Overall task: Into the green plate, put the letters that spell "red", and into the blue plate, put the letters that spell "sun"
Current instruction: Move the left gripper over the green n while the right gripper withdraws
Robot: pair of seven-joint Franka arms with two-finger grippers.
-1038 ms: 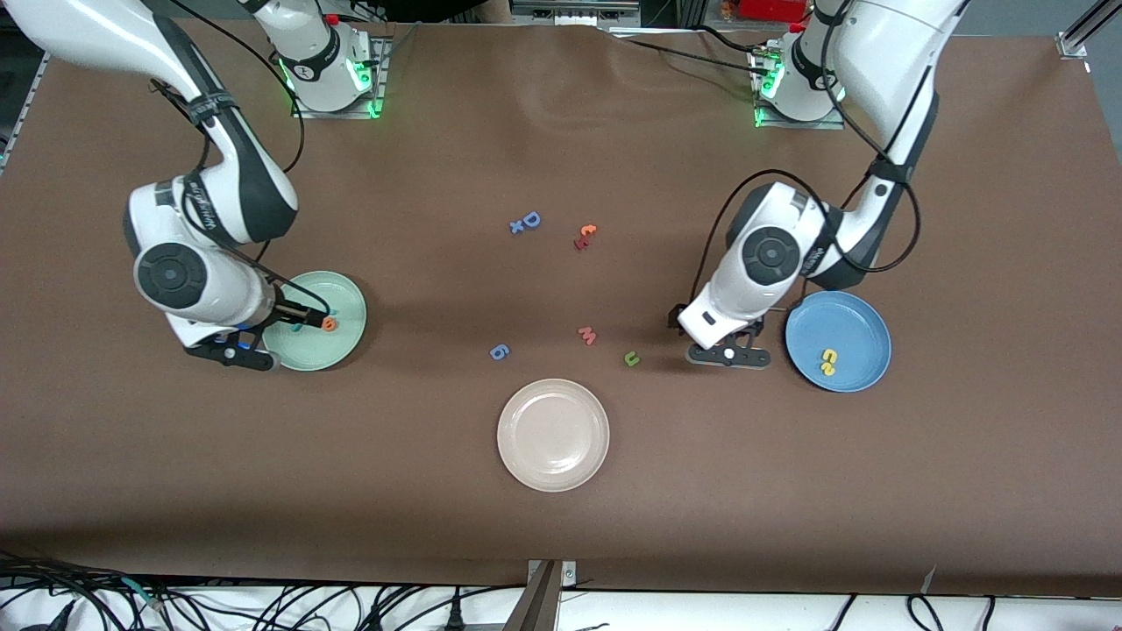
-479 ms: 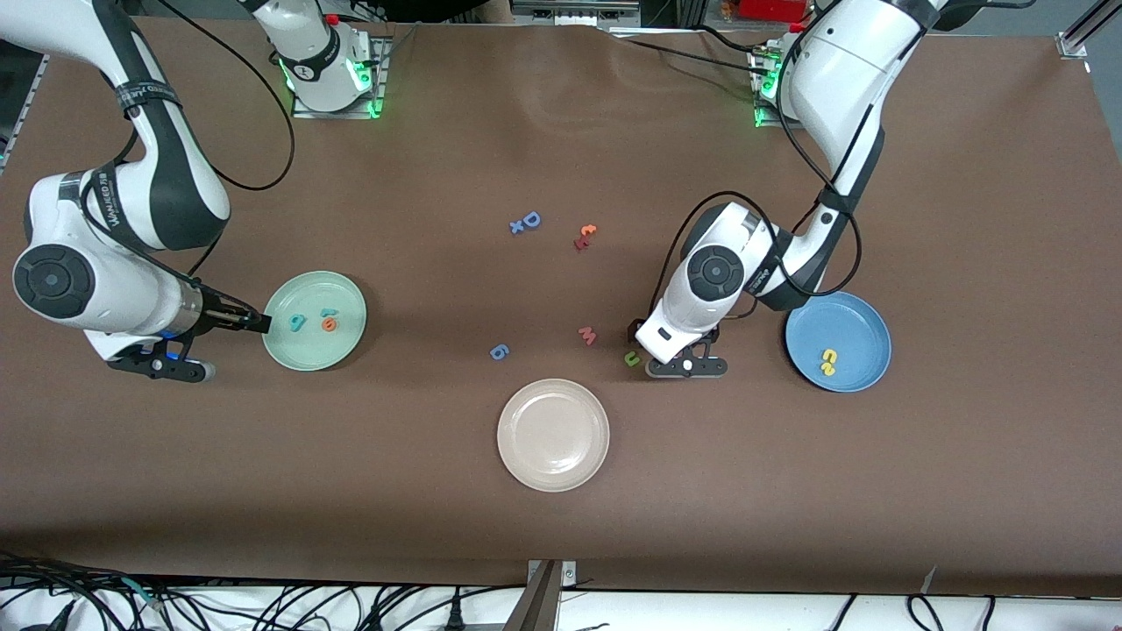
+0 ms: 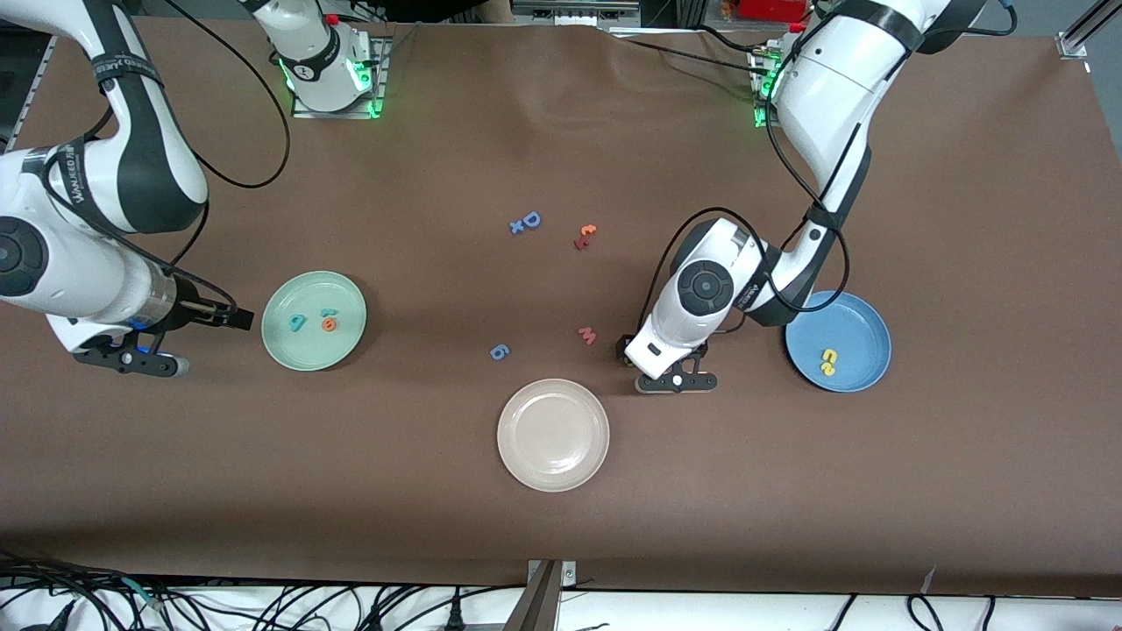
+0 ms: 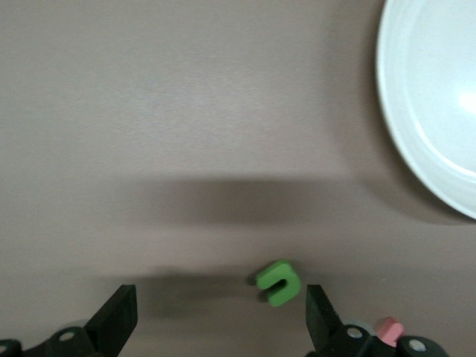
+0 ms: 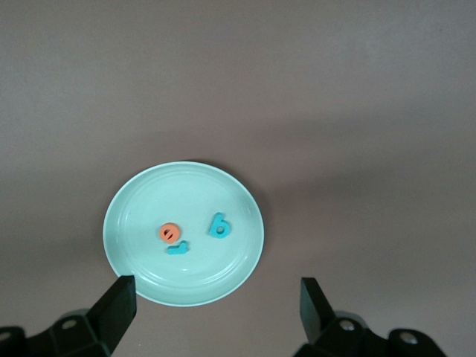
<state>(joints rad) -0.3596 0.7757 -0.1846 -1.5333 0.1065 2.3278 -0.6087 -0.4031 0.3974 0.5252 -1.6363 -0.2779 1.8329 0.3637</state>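
the green plate (image 3: 314,321) lies toward the right arm's end of the desk, and all three "red" letters sit in it: the teal d (image 3: 298,323), the orange e (image 3: 329,324) and the thin teal r (image 3: 328,311), close together near its middle. the right wrist view shows the same three inside the plate (image 5: 134,223), the e (image 5: 170,233) touching or just beside the r (image 5: 177,249), the d (image 5: 219,225) a little apart. the right pincer (image 3: 238,319) is just off that plate's rim, toward the right arm's end, its fingers wide apart and holding nothing.

the blue plate (image 3: 863,329) lies toward the left arm's end of the desk. the yellow s and u (image 3: 828,363) rest in it, touching, near the rim closest to the front camera. the green n (image 4: 278,282) is on the bare desk between the two plates, under the left pincer (image 4: 216,316), whose fingers stand wide on either side of it without touching it. in the front view the left arm's hand covers the n.

a white plate (image 3: 553,435) lies nearer the front edge, close to the left pincer. a pink m (image 3: 587,335) is beside that pincer, a blue 6 (image 3: 499,352) farther toward the green plate. a blue d with a small x (image 3: 526,222) and a red and orange pair (image 3: 585,237) lie at mid-desk, toward the arms' bases.
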